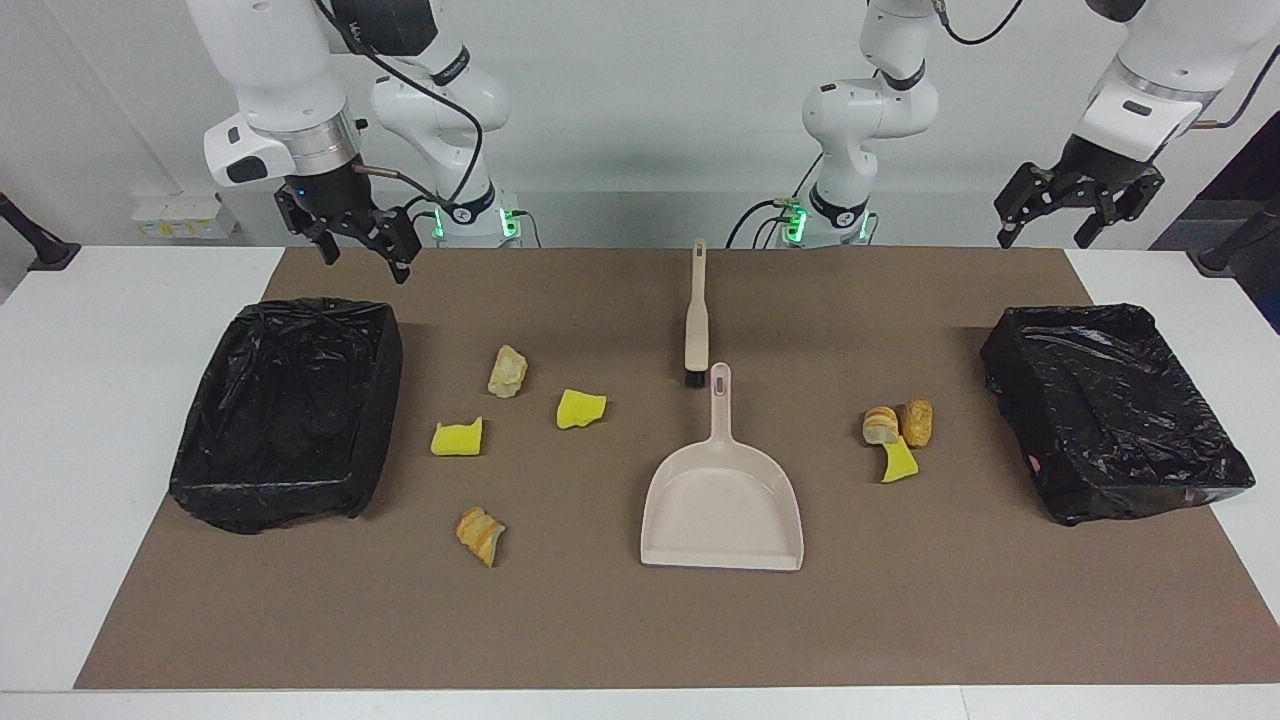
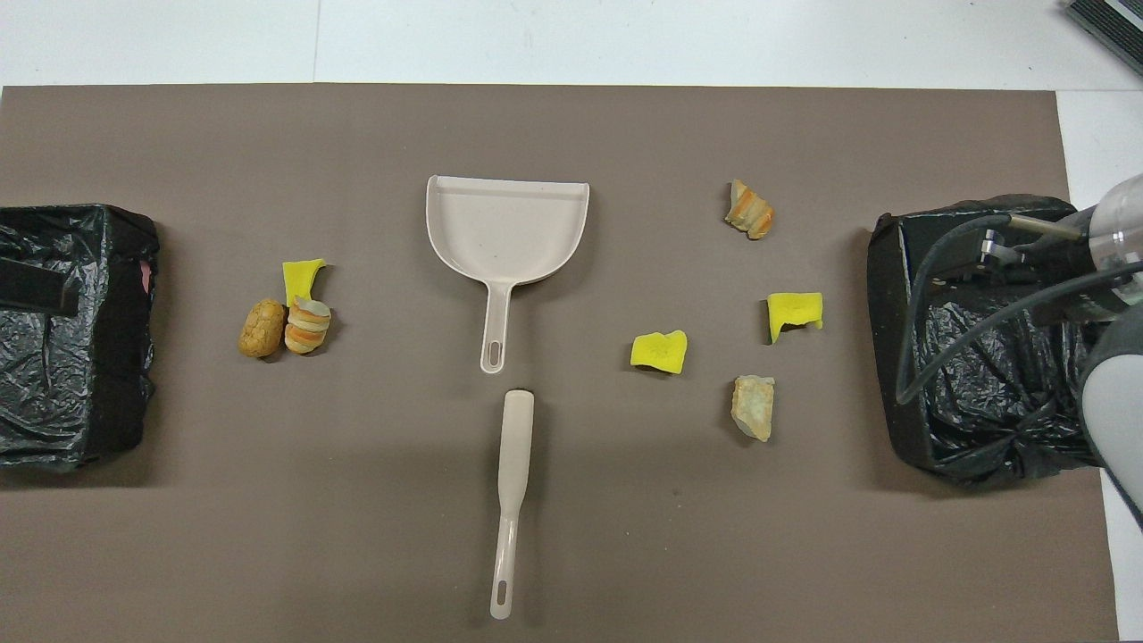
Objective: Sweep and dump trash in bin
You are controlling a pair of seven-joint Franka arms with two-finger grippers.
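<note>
- I'm looking at a brown mat [image 1: 640,620] over a white bench, pale wall at the robots' edge.
- Black-lined bins [image 1: 290,420] [image 1: 1115,410] at both ends; can't see contents.
- Trash [image 1: 580,408] scattered either side of the central dustpan [image 1: 722,500] and brush [image 1: 696,320].
- Right gripper [image 1: 362,250] and left gripper [image 1: 1050,225] hang spread wide, both empty.
</note>
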